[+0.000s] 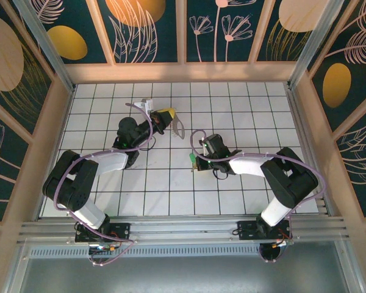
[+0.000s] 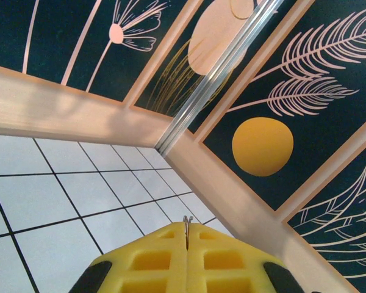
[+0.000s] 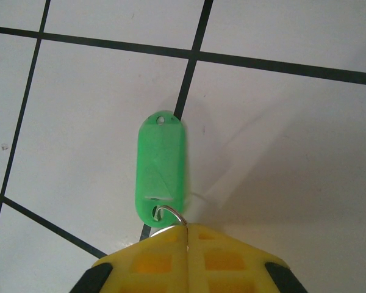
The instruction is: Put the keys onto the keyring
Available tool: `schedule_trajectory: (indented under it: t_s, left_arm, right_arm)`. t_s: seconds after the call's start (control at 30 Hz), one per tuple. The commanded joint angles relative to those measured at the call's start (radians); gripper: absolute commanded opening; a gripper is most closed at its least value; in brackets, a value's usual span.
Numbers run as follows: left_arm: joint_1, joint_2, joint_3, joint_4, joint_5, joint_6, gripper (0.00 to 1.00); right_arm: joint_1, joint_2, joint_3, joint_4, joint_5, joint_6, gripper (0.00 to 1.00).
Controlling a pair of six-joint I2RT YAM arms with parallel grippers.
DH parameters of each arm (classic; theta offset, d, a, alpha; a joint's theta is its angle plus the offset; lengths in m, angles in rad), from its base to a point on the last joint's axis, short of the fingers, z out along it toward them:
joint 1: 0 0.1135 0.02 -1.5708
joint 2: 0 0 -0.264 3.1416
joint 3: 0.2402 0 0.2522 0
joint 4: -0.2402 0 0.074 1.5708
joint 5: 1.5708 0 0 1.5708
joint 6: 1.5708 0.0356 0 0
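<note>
Worktop [image 1: 171, 195]: we see white tiles with dark grout lines, walled by patterned panels on three sides.
Left gripper [image 1: 166, 114]: we find it towards the worktop's far edge, a little left of the middle. In the left wrist view its yellow fingers [image 2: 146, 262] are pressed together [image 2: 187, 231], pinching a thin strip of metal in the seam.
Keyring [image 1: 180, 127]: a thin grey loop hanging from the left gripper on its right side, above the tiles. In the left wrist view we see only a short bit of wire [image 2: 187, 221] poking out between the pads.
Key [image 1: 193, 158]: near the middle of the worktop, well apart from the keyring. In the right wrist view we see its green plastic head [image 3: 161, 165] over a grout line. We cannot tell whether it touches the tiles.
Right gripper [image 1: 199, 160]: just beside the key, closed [image 3: 186, 233] on the small silver ring at the key's near end.
</note>
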Motion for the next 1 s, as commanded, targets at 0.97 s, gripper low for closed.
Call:
schedule_trajectory:
  t_s: [0.97]
  left_arm:
    - [0.001, 0.015, 0.022, 0.053, 0.025, -0.016, 0.0]
  right_arm:
    - [-0.006, 0.025, 0.033, 0.014, -0.034, 0.01, 0.12]
